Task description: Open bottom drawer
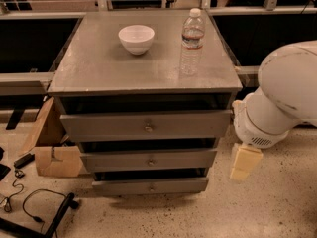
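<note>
- Nearest to us, on the speckled beige floor (pixel 277 207) at lower left, a thin black cable (pixel 30 206) loops beside a black bar (pixel 58 215).
- The bottom drawer (pixel 151 186), a slim grey panel with a small round knob (pixel 151 187), is the lowest of the grey metal cabinet's three drawers, just above the floor, with a dark gap above its front.
- The cream-coloured gripper (pixel 245 161) hangs below the robot's bulky white arm (pixel 282 98), to the right of the cabinet and about level with the middle and bottom drawers. It is apart from them and touches nothing; we cannot tell its state.
- To the cabinet's left, a brown cardboard box (pixel 53 155) stands open on the floor.
- Higher up come the middle grey drawer (pixel 148 160) and the taller top grey drawer (pixel 146 125), each with a small knob.
- On the flat grey cabinet top (pixel 109 71) stand a white round bowl (pixel 136 37) and, to its right, an upright clear plastic water bottle (pixel 191 41), well apart.
- Farthest back, a grey metal rail (pixel 42 15) runs above dark recesses.
</note>
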Robot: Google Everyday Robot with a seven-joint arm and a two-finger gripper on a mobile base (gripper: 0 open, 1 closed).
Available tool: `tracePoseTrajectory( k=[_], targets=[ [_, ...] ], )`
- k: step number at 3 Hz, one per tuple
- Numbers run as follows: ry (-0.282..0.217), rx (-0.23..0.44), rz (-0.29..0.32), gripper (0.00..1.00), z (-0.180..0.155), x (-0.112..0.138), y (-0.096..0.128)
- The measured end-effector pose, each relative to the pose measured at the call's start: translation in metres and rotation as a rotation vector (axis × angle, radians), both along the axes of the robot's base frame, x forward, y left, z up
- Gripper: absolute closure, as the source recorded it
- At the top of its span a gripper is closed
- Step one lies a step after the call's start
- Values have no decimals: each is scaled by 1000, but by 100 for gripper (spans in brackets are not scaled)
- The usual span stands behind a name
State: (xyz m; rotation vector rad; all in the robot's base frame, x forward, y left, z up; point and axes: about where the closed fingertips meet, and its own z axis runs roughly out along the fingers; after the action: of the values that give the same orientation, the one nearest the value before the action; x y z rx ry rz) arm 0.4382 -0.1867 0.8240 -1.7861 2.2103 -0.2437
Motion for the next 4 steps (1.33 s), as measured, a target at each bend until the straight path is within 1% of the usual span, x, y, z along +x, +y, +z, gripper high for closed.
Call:
tracePoseTrajectory(
  k=[1, 2, 3, 4],
  targets=[
    [0, 0, 0, 0, 0, 0, 0],
    [27, -31, -14, 0, -27, 9, 3],
    [71, -103, -7, 0, -90, 19, 13],
    [110, -142, 4, 0, -155, 19, 19]
  ],
)
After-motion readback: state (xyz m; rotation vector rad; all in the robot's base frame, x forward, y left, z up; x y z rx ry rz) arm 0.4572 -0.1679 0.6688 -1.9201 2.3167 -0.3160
